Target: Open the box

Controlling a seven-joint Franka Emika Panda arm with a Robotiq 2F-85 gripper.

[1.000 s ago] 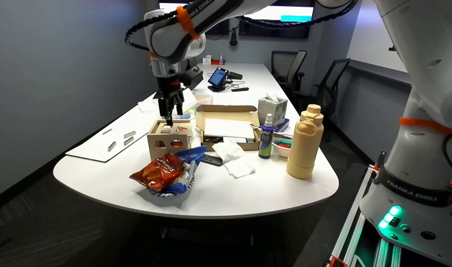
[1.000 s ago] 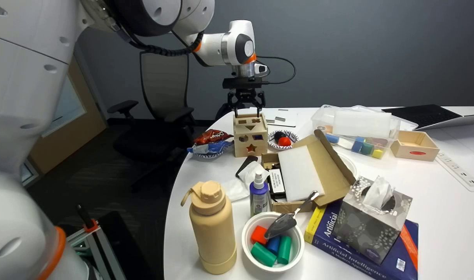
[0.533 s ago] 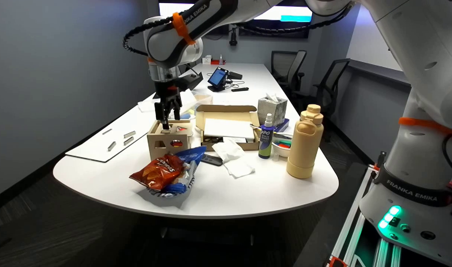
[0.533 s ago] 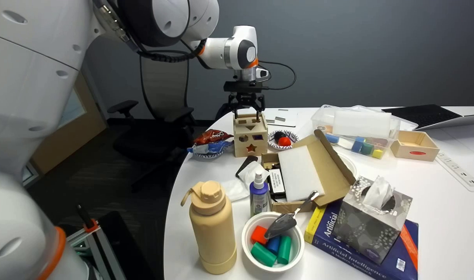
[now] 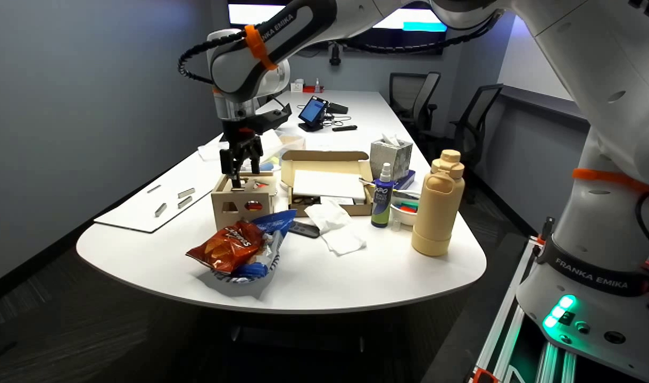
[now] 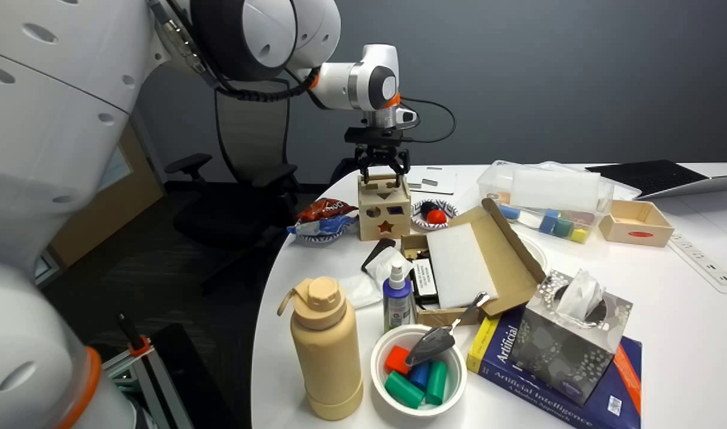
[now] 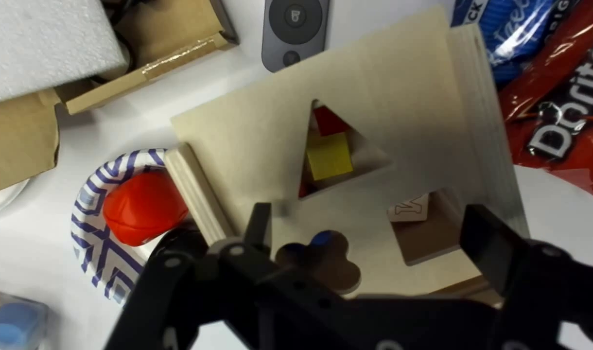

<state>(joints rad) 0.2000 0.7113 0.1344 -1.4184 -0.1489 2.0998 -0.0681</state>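
Observation:
The box is a small tan wooden cube with cut-out holes in its sides and top. It stands upright on the white table and also shows in an exterior view and from above in the wrist view. Its top panel is in place, with triangle, clover and square holes; yellow and red pieces show inside through the triangle. My gripper points down over the top panel, fingers apart and with nothing between them, as the wrist view shows. One fingertip is at the clover hole's side; I cannot tell whether the tips touch the wood.
Snack bags in a bowl stand close beside the box. A patterned plate with a red item is on another side. A remote, an open flat cardboard box, a spray bottle and a tan water bottle stand nearby.
My gripper has moved down toward the box's top, with the fingers still apart. It has also shifted slightly sideways. The box and the other things have not moved.

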